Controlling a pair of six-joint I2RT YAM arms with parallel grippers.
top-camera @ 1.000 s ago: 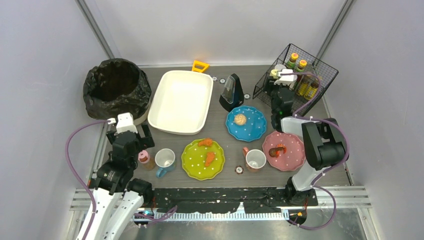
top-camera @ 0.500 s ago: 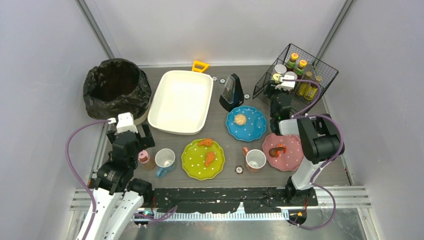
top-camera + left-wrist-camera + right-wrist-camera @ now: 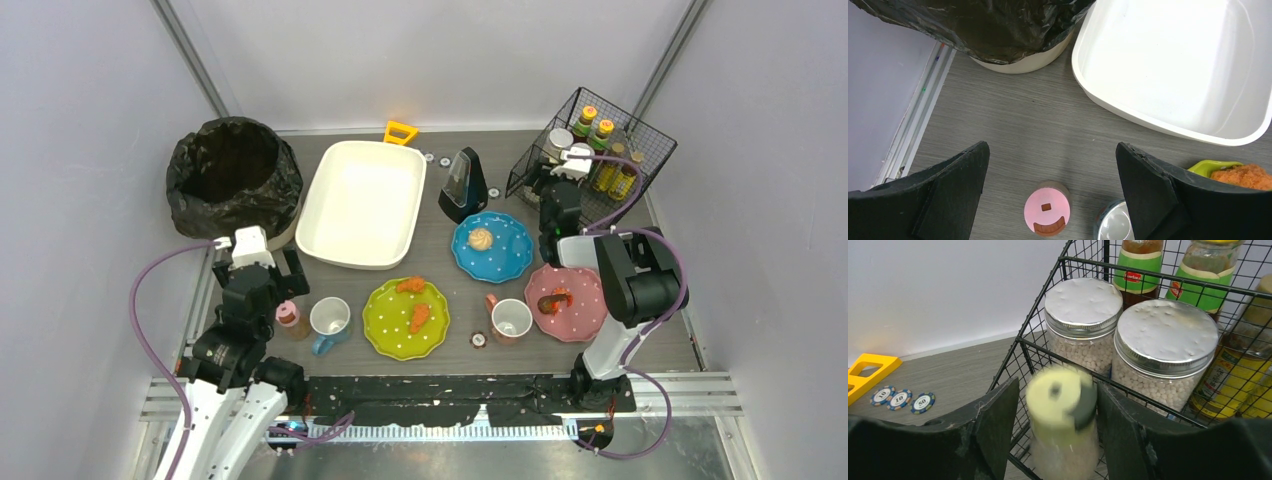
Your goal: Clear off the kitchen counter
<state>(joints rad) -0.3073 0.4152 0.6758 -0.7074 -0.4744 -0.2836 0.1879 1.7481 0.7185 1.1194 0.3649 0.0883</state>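
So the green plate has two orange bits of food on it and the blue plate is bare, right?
Not quite. The blue plate is not bare: the top view shows a small cream pastry on it. The green plate does hold two orange bits.

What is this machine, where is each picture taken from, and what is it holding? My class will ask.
Two robot arms are bolted at the near edge of the kitchen counter. One picture looks down from above; the others come from wrist cameras, so the black wedges are each arm's own fingers. The counter holds three spotted plates of food, two mugs, a white tub, a bin and a wire basket of jars. The left gripper hangs open above a pink-lidded shaker. The right gripper has a blurred yellow-lidded shaker between its fingers; whether it grips is unclear.
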